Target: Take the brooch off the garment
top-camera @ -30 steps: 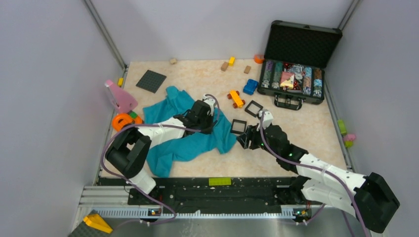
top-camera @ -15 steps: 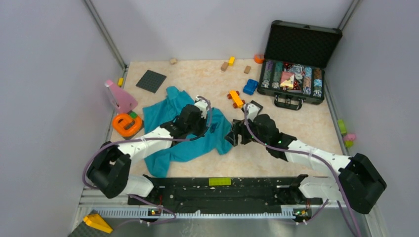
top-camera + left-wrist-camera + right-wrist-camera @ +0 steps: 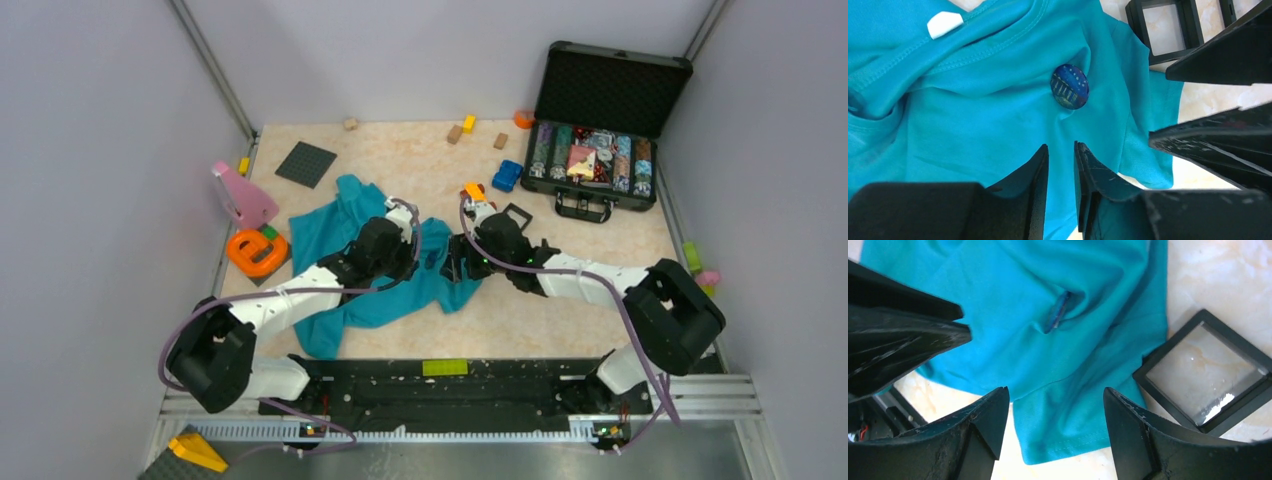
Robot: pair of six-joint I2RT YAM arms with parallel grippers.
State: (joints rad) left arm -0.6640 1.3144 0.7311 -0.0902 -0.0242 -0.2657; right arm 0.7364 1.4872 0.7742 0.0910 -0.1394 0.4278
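Observation:
The teal garment [image 3: 340, 225] lies crumpled at the table's centre-left. The brooch [image 3: 1070, 86], a small round dark-blue pin, is fixed to the garment [image 3: 973, 115] just ahead of my left gripper [image 3: 1061, 148]. That gripper's fingers are a narrow gap apart over the cloth and hold nothing. In the right wrist view the brooch [image 3: 1058, 312] shows edge-on in a fold of the garment [image 3: 1088, 285]. My right gripper [image 3: 1055, 395] is wide open and empty above the hem. From above, the left gripper [image 3: 415, 252] and the right gripper [image 3: 455, 262] face each other, with the brooch visible between them.
A black square frame [image 3: 1205, 372] lies beside the garment's right edge, and another frame [image 3: 517, 215] behind the right wrist. A blue toy car [image 3: 507, 176], an orange car [image 3: 473, 190], a dark grey plate [image 3: 305, 164], an open case [image 3: 600, 150] and an orange ring [image 3: 255, 250] are around.
My right arm has swung left from the black frames to the garment's right edge. My left gripper has shifted slightly left and nearer on the cloth.

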